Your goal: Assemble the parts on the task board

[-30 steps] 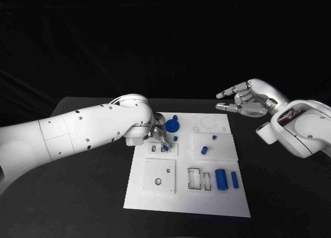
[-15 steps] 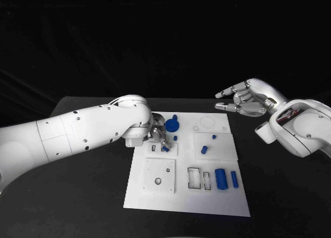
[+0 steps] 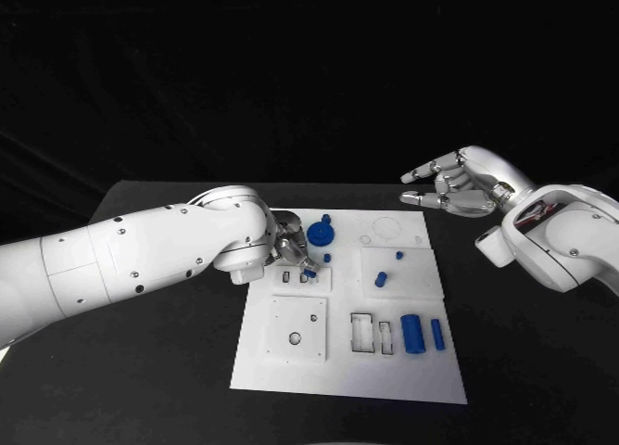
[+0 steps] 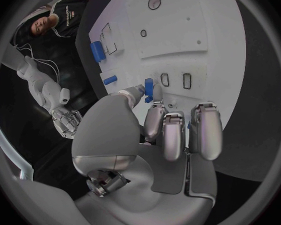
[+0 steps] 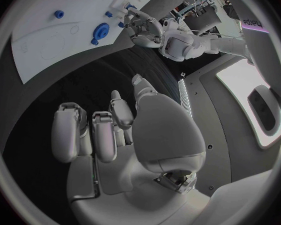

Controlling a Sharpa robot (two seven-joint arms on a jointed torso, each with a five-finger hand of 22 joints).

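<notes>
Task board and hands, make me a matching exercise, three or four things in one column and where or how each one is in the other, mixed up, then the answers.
1. left hand
2. right hand
3. large blue cylinder
4. task board

A. lies near the board's front edge
B. white plate on the black table
C. fingers down at a small blue part on the board
D. raised off the board's far right corner, holding nothing

Pairs: 1-C, 2-D, 3-A, 4-B

Light is falling from above, leaving the room black while the white board [image 3: 349,311] is glowing brightly on the dim surface [image 3: 163,306]. Highlights are glinting off the right hand [image 3: 457,185]. Both wrist views are bending straight edges at the rim, with dark vignetting ringing each circle.
</notes>
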